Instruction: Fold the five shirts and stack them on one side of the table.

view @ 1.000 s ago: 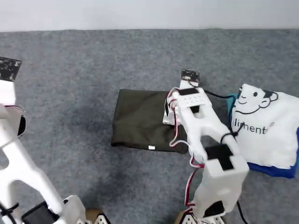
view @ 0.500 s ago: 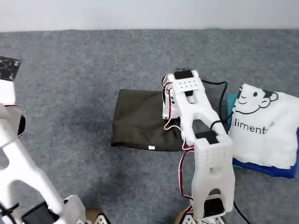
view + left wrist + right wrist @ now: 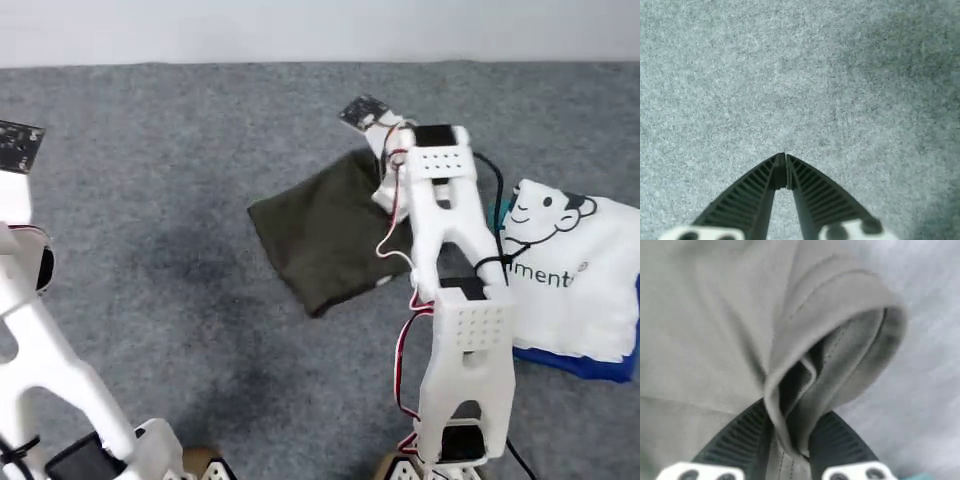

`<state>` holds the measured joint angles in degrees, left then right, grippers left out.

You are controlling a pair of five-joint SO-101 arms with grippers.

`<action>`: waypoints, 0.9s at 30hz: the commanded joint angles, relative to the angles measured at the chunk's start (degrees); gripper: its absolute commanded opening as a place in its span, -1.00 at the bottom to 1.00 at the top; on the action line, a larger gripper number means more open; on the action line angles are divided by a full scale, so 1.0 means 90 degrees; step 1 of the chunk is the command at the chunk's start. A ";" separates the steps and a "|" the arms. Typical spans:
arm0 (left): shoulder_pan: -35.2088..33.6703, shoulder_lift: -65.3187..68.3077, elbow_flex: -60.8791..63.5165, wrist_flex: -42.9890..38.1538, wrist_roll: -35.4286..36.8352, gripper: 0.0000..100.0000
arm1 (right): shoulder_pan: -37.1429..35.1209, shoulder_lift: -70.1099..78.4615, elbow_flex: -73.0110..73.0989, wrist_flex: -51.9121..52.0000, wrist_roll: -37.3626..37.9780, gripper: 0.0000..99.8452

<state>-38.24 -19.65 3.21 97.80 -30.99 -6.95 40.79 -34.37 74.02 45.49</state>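
A dark olive folded shirt lies mid-table, turned at an angle. My right arm stretches over its right edge. In the right wrist view my right gripper is shut on a bunched fold of the olive shirt, with cloth squeezed between the black fingers. At the right edge of the table sits a stack: a white shirt with a cartoon print on top, a blue one under it, and a teal sliver. My left gripper is shut on nothing above bare grey carpet.
The left arm stands at the left edge of the table, far from the shirts. Grey carpet covers the table. A pale wall runs along the far side.
My right arm has swung toward the far side with the olive shirt's edge in its gripper. The shirt has rotated and shifted toward the far side. The left arm has not moved.
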 commanded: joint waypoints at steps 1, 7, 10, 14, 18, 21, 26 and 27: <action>-0.0039 -0.0234 -0.0015 -0.0078 -0.0039 -0.99 | 0.0015 -0.0093 -0.0391 -0.0825 0.1397 -0.98; -0.0029 -0.0244 -0.0015 -0.0078 -0.0039 -0.99 | -0.0220 0.0259 -0.0400 -0.1363 0.1817 -0.98; -0.0029 -0.0264 -0.0015 -0.0068 -0.0039 -0.99 | -0.0142 0.0269 -0.0400 -0.1382 0.1231 -0.89; -0.0029 -0.0264 -0.0015 0.0117 -0.0039 -0.99 | -0.0005 -0.0073 -0.0410 -0.1363 -0.0703 -0.59; -0.0039 -0.0264 -0.0015 0.0147 -0.0039 -0.99 | 0.0024 -0.0747 -0.0410 -0.1060 -0.2315 -0.40; -0.0039 -0.0264 -0.0015 0.0147 -0.0039 -0.99 | 0.0005 -0.1158 -0.0410 -0.0737 -0.3321 -0.39; -0.0039 -0.0274 -0.0015 0.0147 -0.0039 -0.99 | -0.0181 -0.1646 -0.0400 0.0220 -0.5148 -0.39; -0.0039 -0.0274 -0.0015 0.0147 -0.0039 -0.99 | -0.0278 -0.1724 -0.0400 0.0464 -0.5548 -0.39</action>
<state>-38.24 -19.65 3.21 98.51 -30.99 -7.65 31.30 -34.55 73.23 5.76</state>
